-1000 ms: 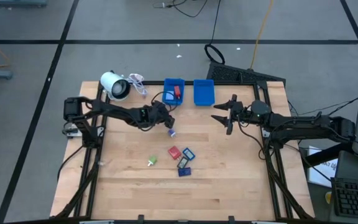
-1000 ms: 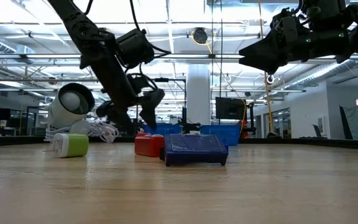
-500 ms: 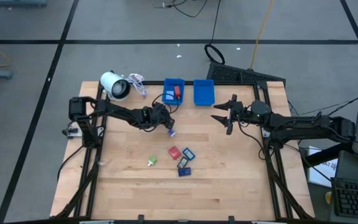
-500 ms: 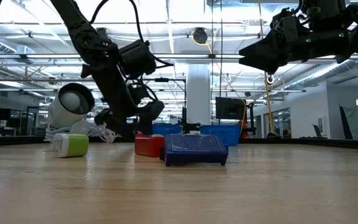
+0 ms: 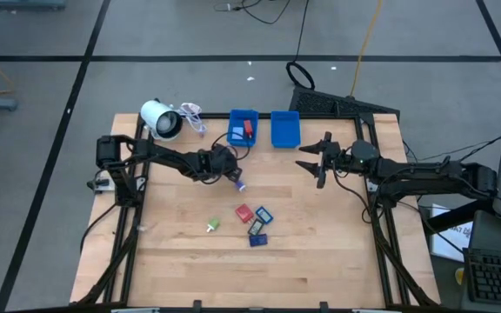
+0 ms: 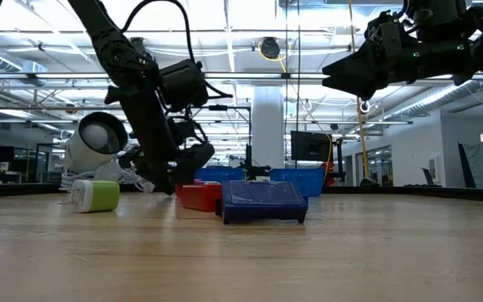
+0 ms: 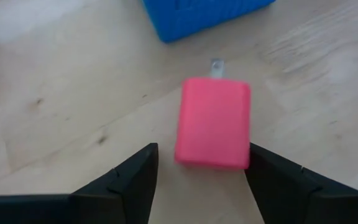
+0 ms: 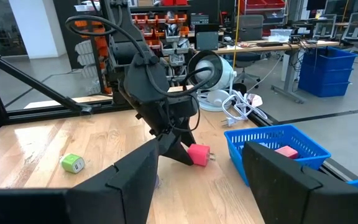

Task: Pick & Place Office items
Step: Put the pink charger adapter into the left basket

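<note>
Tabletop blue bin [image 5: 243,129] holds red and blue pieces [image 5: 243,131].

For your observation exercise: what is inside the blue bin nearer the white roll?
The left blue bin holds a red piece and a paler item. The right wrist view shows a pink piece; the bin's wall hides the rest.

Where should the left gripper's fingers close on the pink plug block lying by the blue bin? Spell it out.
Grip the pink plug block across its two long flat sides, coming straight down from above. It lies flat on the table, metal prong toward the blue bin, so those sides are free. The left gripper is open and already straddles it; the grip should avoid the prong end.
</note>
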